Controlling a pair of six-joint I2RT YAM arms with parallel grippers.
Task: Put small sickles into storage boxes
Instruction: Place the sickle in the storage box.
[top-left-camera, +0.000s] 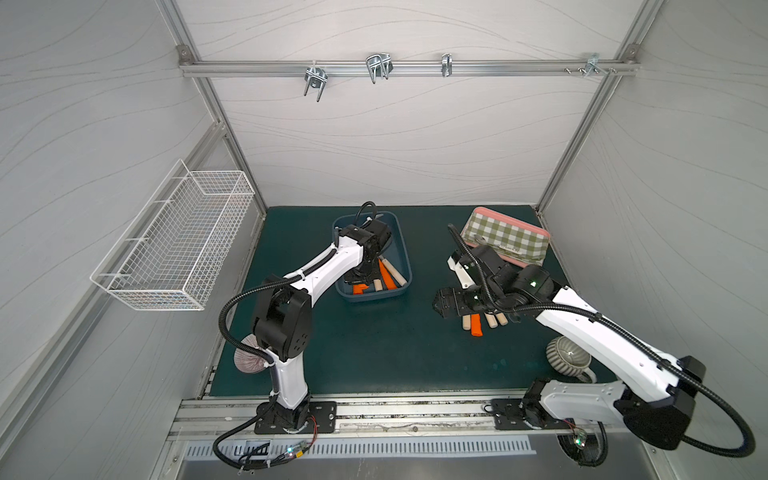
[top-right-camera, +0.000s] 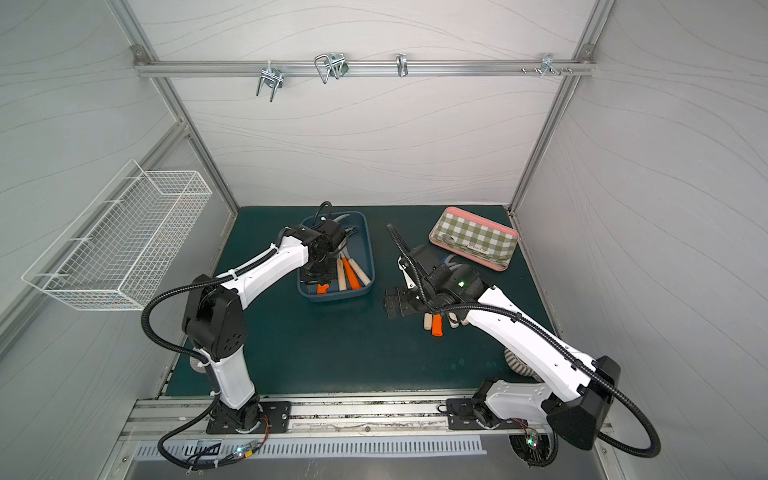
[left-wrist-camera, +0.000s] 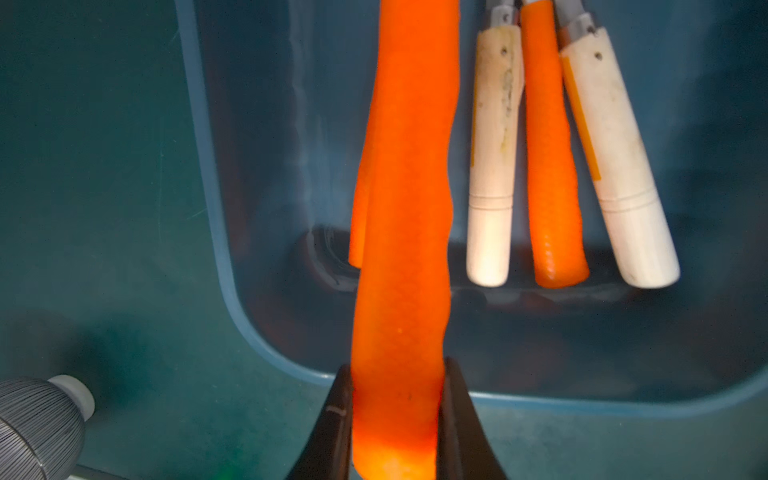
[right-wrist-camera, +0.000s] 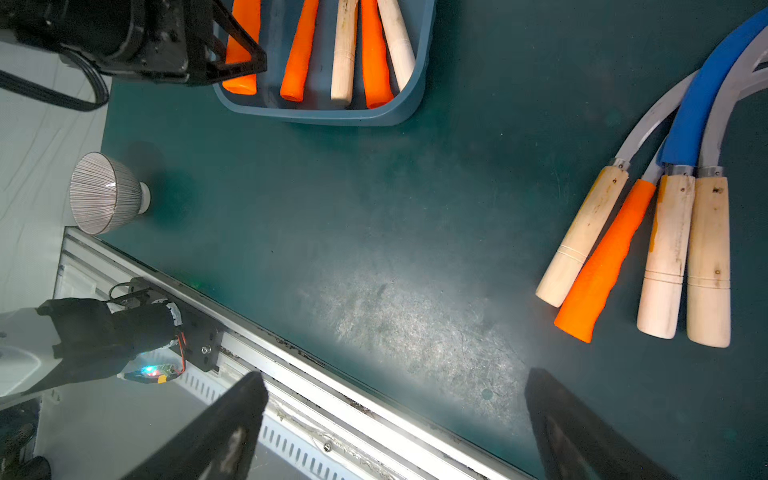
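Left gripper (left-wrist-camera: 397, 368) pinches one orange-handled sickle (left-wrist-camera: 403, 187) over the box (left-wrist-camera: 208, 166), four more sickles (left-wrist-camera: 492, 166) inside. Right gripper (right-wrist-camera: 395, 376) gapes, empty; four loose sickles (top-left-camera: 476, 325) at box's four o'clock.

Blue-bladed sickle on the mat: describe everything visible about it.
The blue-bladed sickle lies flat on the green mat, ungripped. Curved blue blade, its tip cut off by the frame; grey metal collar; pale wooden handle with two grooves near the butt and orange marks along one edge. Its handle lies against a neighbouring wooden-handled sickle.
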